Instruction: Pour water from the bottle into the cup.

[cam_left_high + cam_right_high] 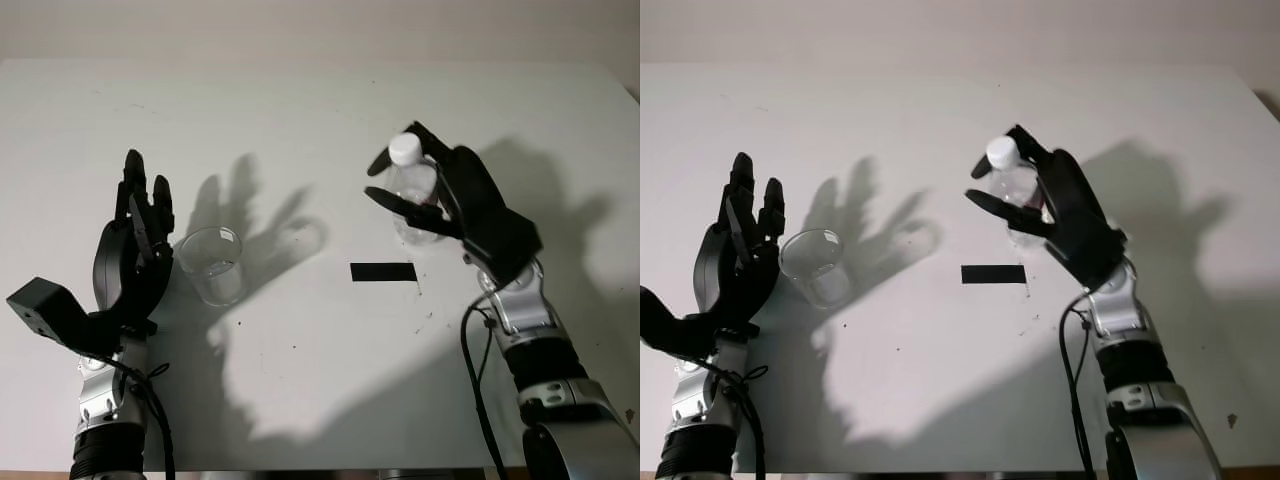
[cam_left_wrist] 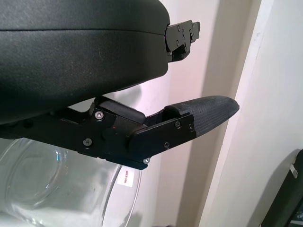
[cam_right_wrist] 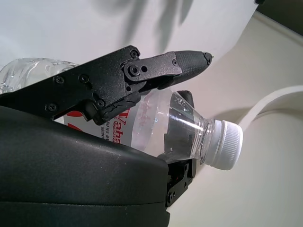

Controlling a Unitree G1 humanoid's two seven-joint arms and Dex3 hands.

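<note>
A clear plastic water bottle (image 1: 418,180) with a white cap is held upright above the white table (image 1: 300,110), right of centre. My right hand (image 1: 393,160) grips it from the right. The thumb crosses in front of the bottle and the straight fingers (image 3: 161,66) lie along the far side of the bottle (image 3: 189,127). An empty clear cup (image 1: 212,263) stands left of centre. My left hand (image 1: 145,195) is open, upright just to the left of the cup (image 2: 57,189) and close to its wall.
A short strip of black tape (image 1: 383,271) lies flat on the table between cup and bottle. A black cable (image 1: 470,360) hangs along my right forearm. The table's front edge runs along the bottom of the head views.
</note>
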